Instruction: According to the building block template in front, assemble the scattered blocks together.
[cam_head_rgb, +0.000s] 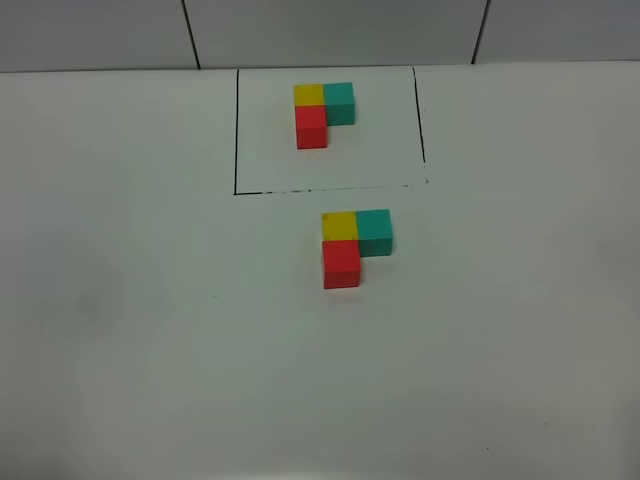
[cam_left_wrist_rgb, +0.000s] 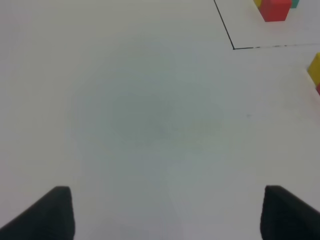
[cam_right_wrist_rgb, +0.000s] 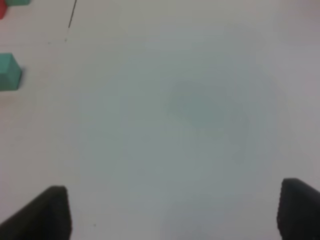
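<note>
Scattered blocks (cam_head_rgb: 355, 247) sit joined on the white bench (cam_head_rgb: 120, 330), just in front of the black-framed template (cam_head_rgb: 323, 113): yellow and teal side by side, red in front of yellow. Both L's point alike, teal arm to the right. Assembly looks finished; I judge only retreat remains. Left claw (cam_left_wrist_rgb: 165, 212) and right claw (cam_right_wrist_rgb: 175, 212) hang wide apart, empty.

Left gripper (cam_left_wrist_rgb: 165, 212): two matte black fingertips (cam_left_wrist_rgb: 47, 215) are showing, blunt and wedge-shaped with rounded upper corners. Right gripper (cam_right_wrist_rgb: 172, 212): a matching pair of plain black fingertips (cam_right_wrist_rgb: 45, 212) is appearing, slightly blurred. No cables, screws or markings are showing on either; the arms are not appearing in the high view.
</note>
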